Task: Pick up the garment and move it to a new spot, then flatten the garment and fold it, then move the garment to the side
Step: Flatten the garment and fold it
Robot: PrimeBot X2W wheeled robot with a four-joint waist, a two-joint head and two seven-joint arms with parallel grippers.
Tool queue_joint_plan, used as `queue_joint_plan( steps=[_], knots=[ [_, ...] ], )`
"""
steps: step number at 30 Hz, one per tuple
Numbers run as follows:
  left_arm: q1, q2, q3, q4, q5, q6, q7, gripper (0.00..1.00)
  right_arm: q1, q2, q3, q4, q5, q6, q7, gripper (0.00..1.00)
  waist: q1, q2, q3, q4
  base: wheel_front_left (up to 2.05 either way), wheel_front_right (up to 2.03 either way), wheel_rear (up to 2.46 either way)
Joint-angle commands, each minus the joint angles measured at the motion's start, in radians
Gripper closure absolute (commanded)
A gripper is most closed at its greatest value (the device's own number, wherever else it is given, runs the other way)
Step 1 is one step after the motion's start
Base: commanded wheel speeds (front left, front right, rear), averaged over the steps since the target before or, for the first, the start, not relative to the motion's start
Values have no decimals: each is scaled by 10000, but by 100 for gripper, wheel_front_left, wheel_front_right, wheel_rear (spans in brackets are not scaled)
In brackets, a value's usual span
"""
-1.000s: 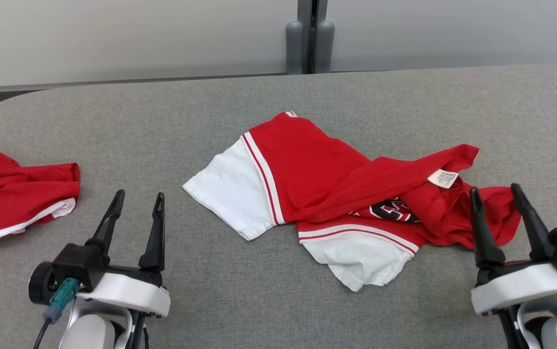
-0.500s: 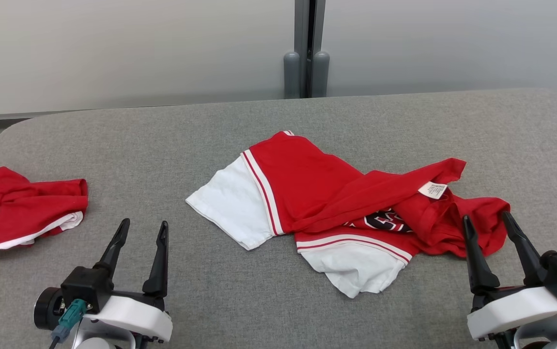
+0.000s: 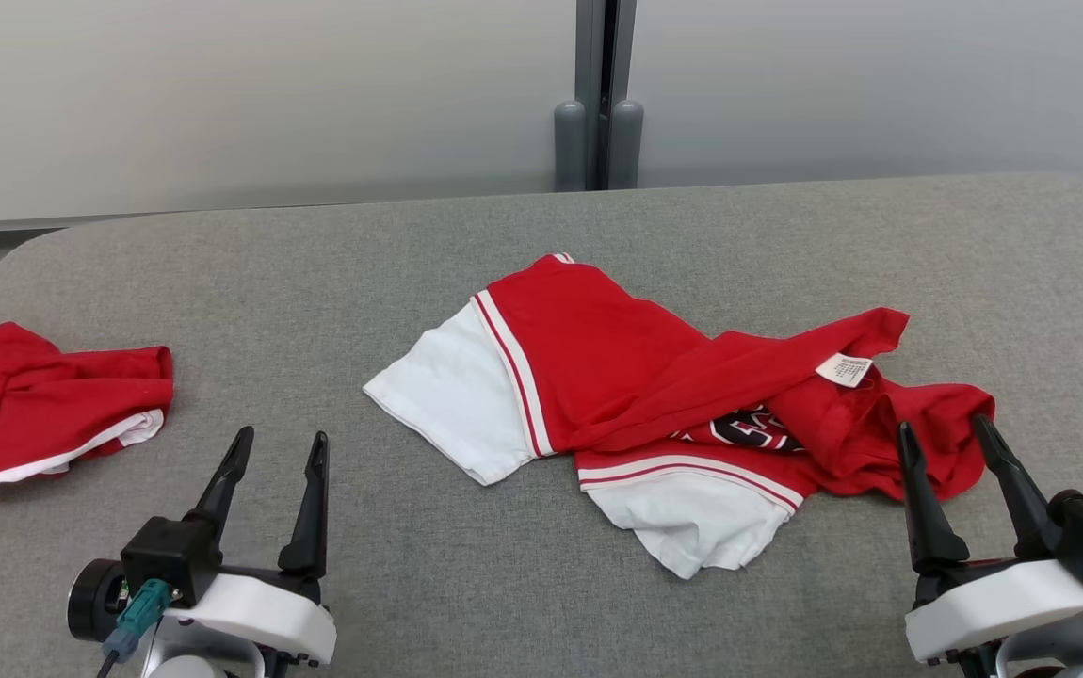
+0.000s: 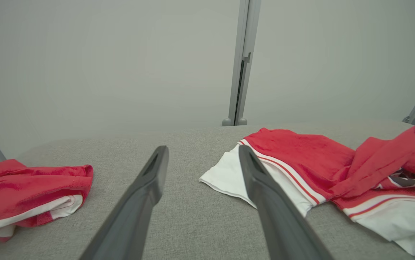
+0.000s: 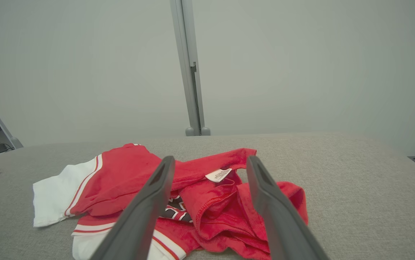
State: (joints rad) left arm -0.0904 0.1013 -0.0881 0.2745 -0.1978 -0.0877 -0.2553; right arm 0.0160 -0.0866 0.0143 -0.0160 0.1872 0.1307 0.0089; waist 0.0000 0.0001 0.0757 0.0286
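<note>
A crumpled red garment [image 3: 654, 377] with white sleeves lies mid-table, a white label [image 3: 844, 369] showing on its folded-over right side; it also appears in the left wrist view [image 4: 312, 162] and the right wrist view [image 5: 200, 195]. My left gripper [image 3: 280, 443] stands open near the front left, apart from the garment, nothing between its fingers. My right gripper [image 3: 943, 429] is open at the front right, its fingertips just before the garment's red right edge; whether they touch it I cannot tell.
A second red and white garment [image 3: 33, 405] lies bunched at the table's left edge, also seen in the left wrist view [image 4: 27, 195]. The grey fabric table [image 3: 315, 273] ends at a pale wall with a grey post [image 3: 598, 94].
Over the last second the head camera tilted up, so everything sits lower in view. Both grippers stay open and the garment has not moved on the table.
</note>
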Motion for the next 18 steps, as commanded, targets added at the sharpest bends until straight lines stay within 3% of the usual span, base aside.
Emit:
queue_joint_plan(
  steps=[1,10,18],
  knots=[
    [-126,36,-17,26,-69,28,25,0,16,-14,-6,12,35,0,-48,0,0,-1,14,-1,0,0,0],
    [-1918,-93,-672,758,-277,-223,577,0,-473,48,109,-107,52,0,-81,0,0,-1,902,-161,0,0,0],
    [-4167,-36,-1026,3994,-795,-380,1278,0,-1127,78,430,210,89,0,-308,0,0,-1,1949,-647,0,0,0]
  ],
)
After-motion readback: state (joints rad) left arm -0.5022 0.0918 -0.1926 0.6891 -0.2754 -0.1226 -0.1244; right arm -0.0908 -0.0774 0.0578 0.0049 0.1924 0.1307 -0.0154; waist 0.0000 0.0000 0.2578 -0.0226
